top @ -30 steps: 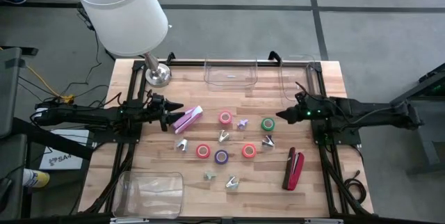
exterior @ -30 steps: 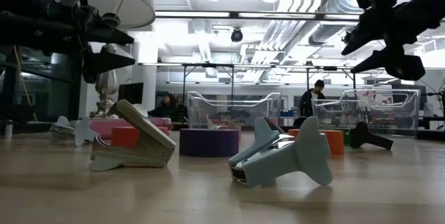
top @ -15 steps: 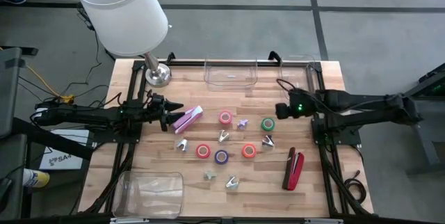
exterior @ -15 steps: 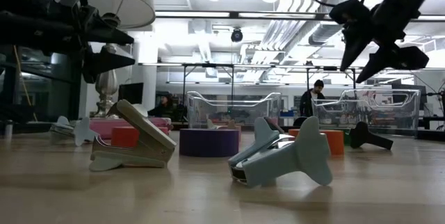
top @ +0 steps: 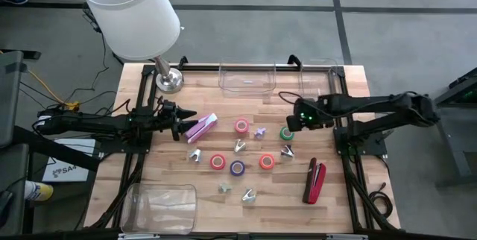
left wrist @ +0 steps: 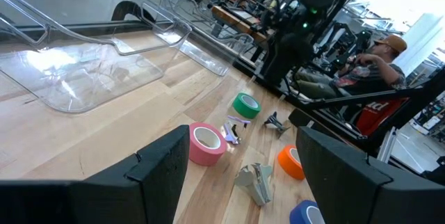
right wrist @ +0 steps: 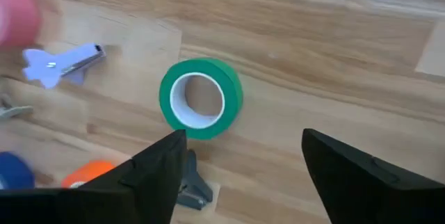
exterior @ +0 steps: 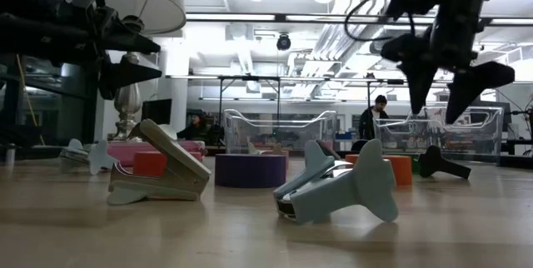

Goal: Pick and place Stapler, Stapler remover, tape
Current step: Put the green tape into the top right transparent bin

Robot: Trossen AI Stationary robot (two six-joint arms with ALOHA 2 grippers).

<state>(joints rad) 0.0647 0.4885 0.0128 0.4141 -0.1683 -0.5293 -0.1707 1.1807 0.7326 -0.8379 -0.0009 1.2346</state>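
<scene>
My right gripper (top: 292,119) (right wrist: 240,172) is open and hangs, fingers pointing down (exterior: 441,81), just above the green tape roll (top: 287,133) (right wrist: 201,99), which lies flat on the table. My left gripper (top: 182,125) (left wrist: 243,182) is open and waits in the air beside the pink stapler (top: 203,127). The pink tape (top: 241,126), red-orange tape (top: 218,162), purple tape (top: 237,168) and orange tape (top: 267,161) lie flat mid-table. A red stapler (top: 314,182) lies near the right edge. Several claw-shaped stapler removers (top: 240,146) are scattered among the rolls.
Two clear trays (top: 247,77) (top: 320,80) stand at the far edge and a third (top: 160,206) at the near left corner. A lamp (top: 134,16) stands on its base (top: 169,81) at the far left. A lilac remover (right wrist: 59,62) and a dark remover (right wrist: 191,189) lie close to the green tape.
My right gripper has come down near the green tape. It has tipped from nearly level to fingers pointing down. The things on the table have stayed in place.
</scene>
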